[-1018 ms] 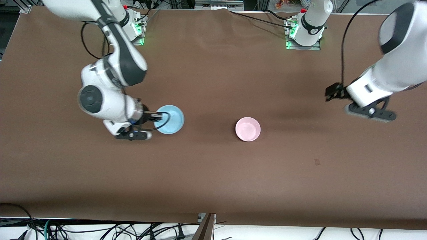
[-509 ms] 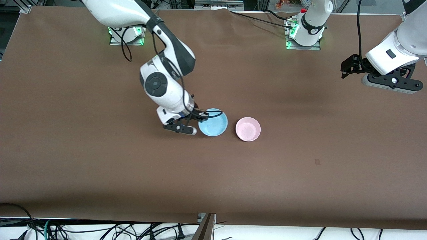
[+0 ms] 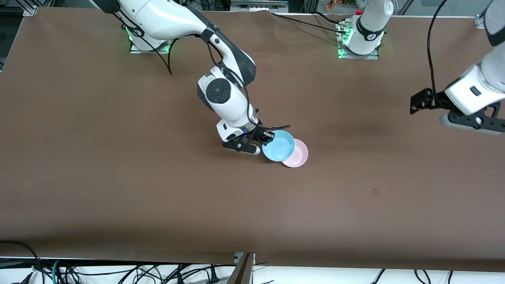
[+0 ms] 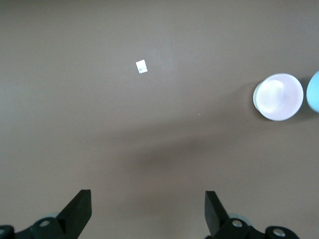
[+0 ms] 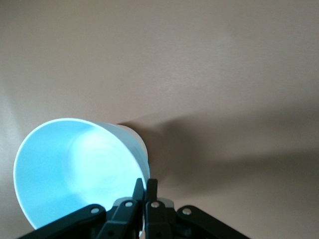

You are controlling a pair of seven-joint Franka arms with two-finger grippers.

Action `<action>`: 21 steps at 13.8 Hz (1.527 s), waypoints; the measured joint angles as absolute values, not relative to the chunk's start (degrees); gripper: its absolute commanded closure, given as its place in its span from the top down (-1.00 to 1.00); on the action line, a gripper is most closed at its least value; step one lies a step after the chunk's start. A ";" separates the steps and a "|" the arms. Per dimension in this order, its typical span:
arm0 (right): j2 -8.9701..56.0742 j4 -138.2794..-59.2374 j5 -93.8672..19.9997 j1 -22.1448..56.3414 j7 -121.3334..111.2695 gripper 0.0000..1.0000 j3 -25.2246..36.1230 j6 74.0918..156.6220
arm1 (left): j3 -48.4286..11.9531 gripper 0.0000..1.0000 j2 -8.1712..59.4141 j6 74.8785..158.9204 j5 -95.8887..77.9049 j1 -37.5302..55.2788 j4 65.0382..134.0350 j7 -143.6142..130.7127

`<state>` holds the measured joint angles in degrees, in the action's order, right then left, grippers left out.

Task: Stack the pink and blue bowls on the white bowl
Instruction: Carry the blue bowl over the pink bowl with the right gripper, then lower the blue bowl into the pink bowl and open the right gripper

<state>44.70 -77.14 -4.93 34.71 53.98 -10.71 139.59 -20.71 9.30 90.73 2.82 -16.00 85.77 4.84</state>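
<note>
My right gripper [image 3: 268, 136] is shut on the rim of the light blue bowl [image 3: 278, 145] and holds it tilted, partly over the pale pink bowl [image 3: 300, 156]. The pink bowl sits on the brown table [image 3: 118, 189] near its middle. In the right wrist view the fingers [image 5: 145, 186] pinch the blue bowl's [image 5: 75, 169] rim, with a pale bowl edge [image 5: 143, 145] below it. My left gripper [image 3: 471, 123] is open and empty, up in the air over the left arm's end of the table. Its view shows its own gripper [image 4: 147, 209], the pink bowl [image 4: 278, 97] and the blue bowl's edge [image 4: 314, 92]. No separate white bowl shows.
A small white tag [image 4: 141, 66] lies on the table; it shows faintly in the front view [image 3: 375, 191], nearer the camera than the bowls. The arm bases [image 3: 361, 35] stand along the table's back edge. Cables hang at the front edge [image 3: 158, 272].
My right gripper has carried the blue bowl toward the left arm's end until it overlaps the pink bowl. My left arm has shifted over its end of the table. The pink bowl has not moved.
</note>
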 measured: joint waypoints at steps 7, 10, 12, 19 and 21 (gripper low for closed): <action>51.31 -71.02 -3.80 38.82 56.58 -1.00 -8.91 145.09 | -3.16 1.00 0.33 95.10 2.44 -0.94 94.22 4.25; 52.81 -69.24 -3.80 39.44 56.63 -1.00 -8.88 145.08 | -3.01 1.00 -3.21 95.99 2.41 -0.75 97.94 4.25; 53.60 -68.81 -3.80 40.00 56.64 -1.00 -8.87 145.09 | -2.86 1.00 -3.21 95.99 2.40 -0.75 98.29 4.25; 54.28 -68.79 -3.77 40.27 56.64 -1.00 -8.80 145.02 | -2.88 1.00 -3.20 96.32 2.34 -0.21 98.44 4.20; 54.69 -68.79 -3.76 40.67 56.64 -1.00 -8.80 145.01 | -2.88 1.00 -3.20 96.39 2.34 -0.10 98.44 4.07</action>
<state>54.69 -68.79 -3.76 40.67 56.64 -8.80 145.01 -2.88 -3.20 96.39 2.34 -0.10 98.44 4.07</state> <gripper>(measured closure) 0.982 0.000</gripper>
